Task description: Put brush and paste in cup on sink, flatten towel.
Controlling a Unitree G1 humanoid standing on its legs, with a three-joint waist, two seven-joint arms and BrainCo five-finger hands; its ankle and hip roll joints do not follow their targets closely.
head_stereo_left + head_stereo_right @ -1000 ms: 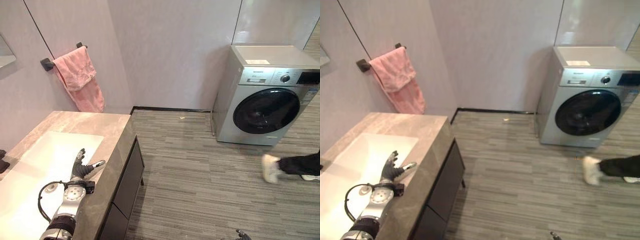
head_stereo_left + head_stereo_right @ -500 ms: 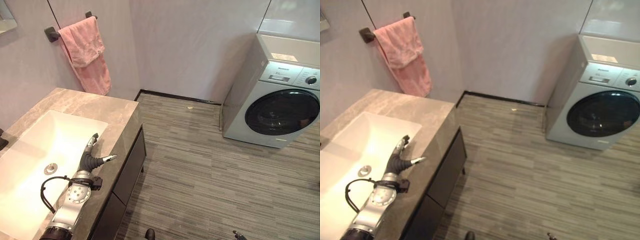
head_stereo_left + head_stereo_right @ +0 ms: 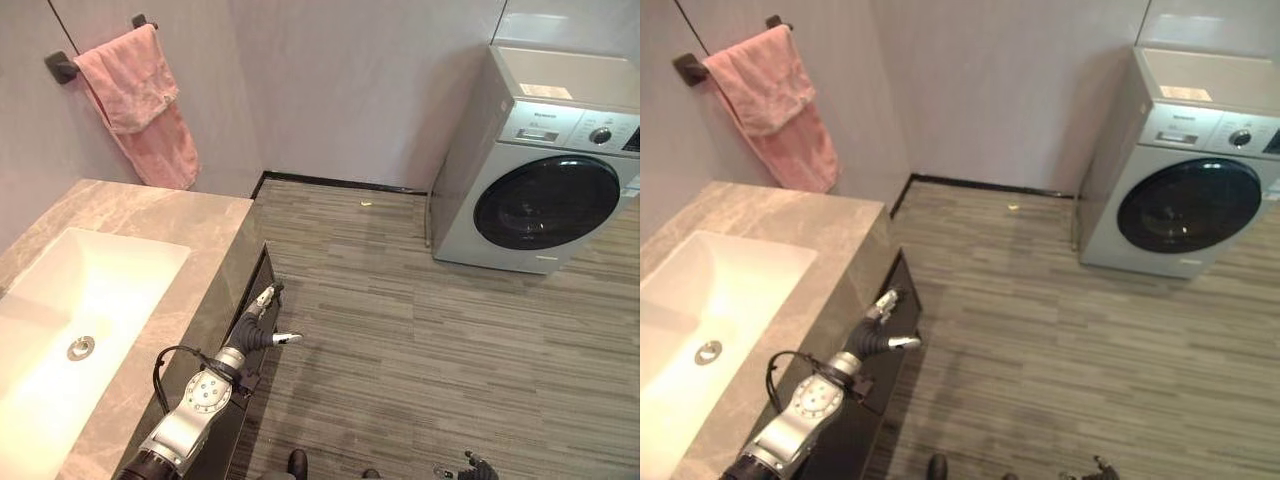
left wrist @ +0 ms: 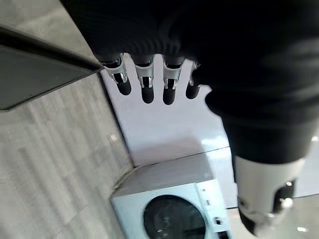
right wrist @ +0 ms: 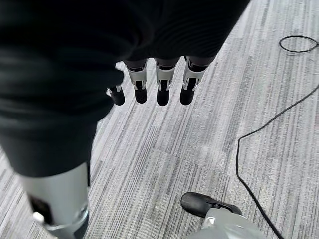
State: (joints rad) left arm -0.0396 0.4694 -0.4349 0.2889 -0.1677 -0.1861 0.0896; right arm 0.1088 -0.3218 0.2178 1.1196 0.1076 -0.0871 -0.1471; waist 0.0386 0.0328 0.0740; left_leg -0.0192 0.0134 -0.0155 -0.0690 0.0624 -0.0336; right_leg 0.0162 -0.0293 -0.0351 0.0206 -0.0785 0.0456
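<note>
Hanging off the vanity edge, both hands empty

Hovering just past the front edge of the beige marble surface [image 3: 190,215], the left hand [image 3: 262,322] has its fingers straight and spread with the thumb out to the side, holding nothing; beside it is the dark cabinet front [image 3: 255,300], below it the grey striped floor [image 3: 400,330]. The right hand [image 5: 149,89] hangs low over that same floor, fingers relaxed and apart, also empty.

Well beyond the left hand, up on the wall, the crumpled pink towel [image 3: 135,100] droops bunched over its dark bar [image 3: 60,66]. Nearer the hand, across the surface, lies the white rectangular sink basin [image 3: 70,320]. Brush, paste and cup cannot be made out anywhere.

My worry: with the towel far out of reach, a stretch toward it from this spot could knock the arm against the surface's edge, or drag the cloth off the bar instead of smoothing it. The silver front-loading washing machine [image 3: 540,160] stands well clear.
</note>
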